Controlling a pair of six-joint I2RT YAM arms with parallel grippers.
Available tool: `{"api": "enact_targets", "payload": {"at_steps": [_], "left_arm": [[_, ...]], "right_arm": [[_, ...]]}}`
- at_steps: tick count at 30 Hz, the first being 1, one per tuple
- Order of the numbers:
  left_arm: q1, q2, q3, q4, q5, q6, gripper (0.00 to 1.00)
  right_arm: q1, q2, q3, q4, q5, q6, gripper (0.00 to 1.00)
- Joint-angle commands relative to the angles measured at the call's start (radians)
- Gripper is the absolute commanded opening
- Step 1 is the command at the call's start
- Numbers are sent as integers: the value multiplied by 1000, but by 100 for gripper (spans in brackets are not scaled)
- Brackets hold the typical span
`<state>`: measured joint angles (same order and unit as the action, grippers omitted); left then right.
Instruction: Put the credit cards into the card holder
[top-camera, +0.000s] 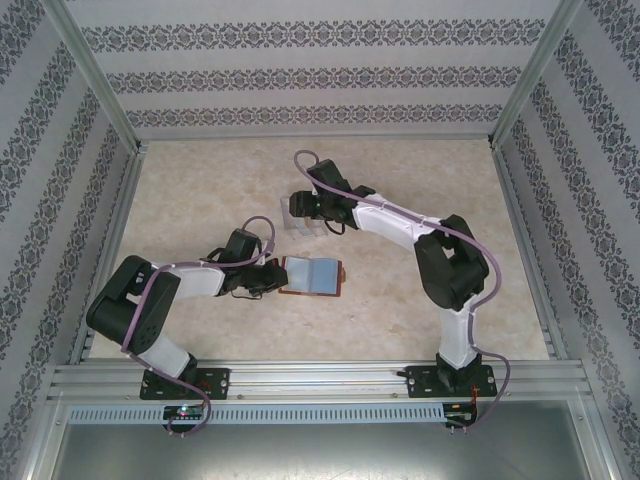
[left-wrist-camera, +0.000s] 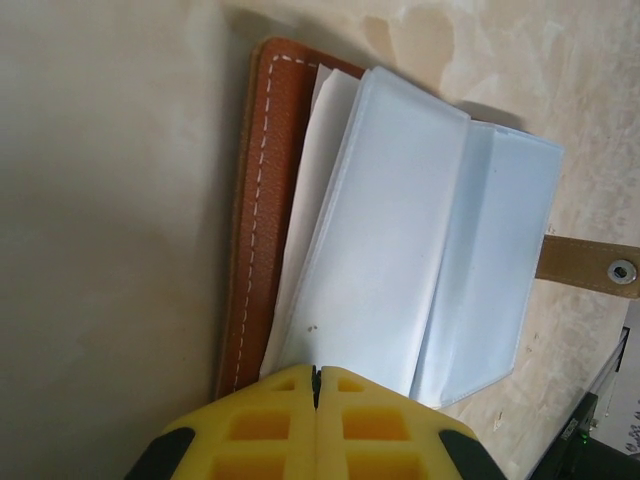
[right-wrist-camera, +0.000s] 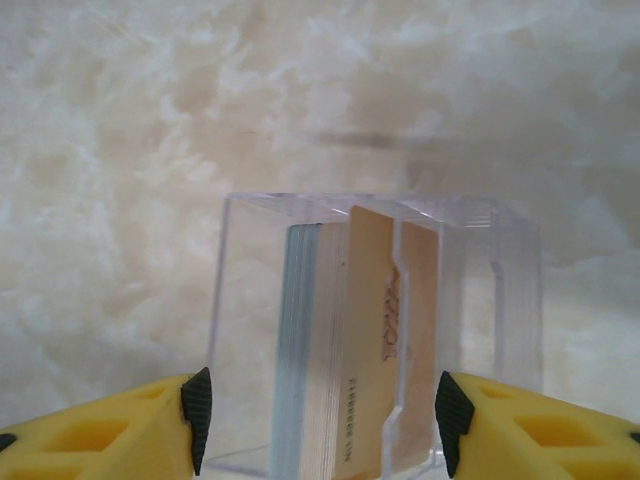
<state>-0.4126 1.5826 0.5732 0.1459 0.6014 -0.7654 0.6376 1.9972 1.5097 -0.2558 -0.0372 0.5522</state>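
The card holder (top-camera: 318, 277) lies open on the table, brown leather (left-wrist-camera: 250, 200) outside and pale blue sleeves (left-wrist-camera: 400, 230) fanned inside, its clasp tab (left-wrist-camera: 590, 268) sticking out. My left gripper (top-camera: 271, 277) (left-wrist-camera: 316, 375) is shut, its yellow tips resting at the near edge of the sleeves. The credit cards (right-wrist-camera: 340, 350), a blue-teal and orange-tan stack, stand on edge inside a clear plastic case (right-wrist-camera: 480, 300) (top-camera: 303, 226). My right gripper (top-camera: 300, 210) (right-wrist-camera: 322, 425) is open just in front of the case, its pads (right-wrist-camera: 196, 415) wide apart to either side of the stack, holding nothing.
A marbled beige tabletop (top-camera: 200, 200) is bounded by metal rails and patterned walls (top-camera: 60, 150). A dark object's corner (left-wrist-camera: 590, 440) sits beyond the holder's tab. The right arm's elbow (top-camera: 455, 260) rises over the table's right half.
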Motion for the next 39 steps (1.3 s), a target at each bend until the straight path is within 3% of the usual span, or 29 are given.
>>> {"api": "enact_targets", "payload": {"at_steps": [1, 4, 13, 27, 39], "left_arm": [[-10, -7, -20, -47, -50, -13, 0], [-10, 8, -12, -44, -44, -11, 0], [-14, 3, 1, -60, -49, -13, 0], [-15, 16, 5, -57, -51, -20, 0], [-18, 38, 5, -50, -45, -20, 0]], "right_arm": [[35, 49, 85, -94, 101, -78, 67], [61, 108, 173, -166, 201, -124, 70], [80, 212, 304, -283, 316, -143, 71], [86, 192, 309, -345, 455, -196, 57], [84, 164, 306, -358, 532, -253, 55]]}}
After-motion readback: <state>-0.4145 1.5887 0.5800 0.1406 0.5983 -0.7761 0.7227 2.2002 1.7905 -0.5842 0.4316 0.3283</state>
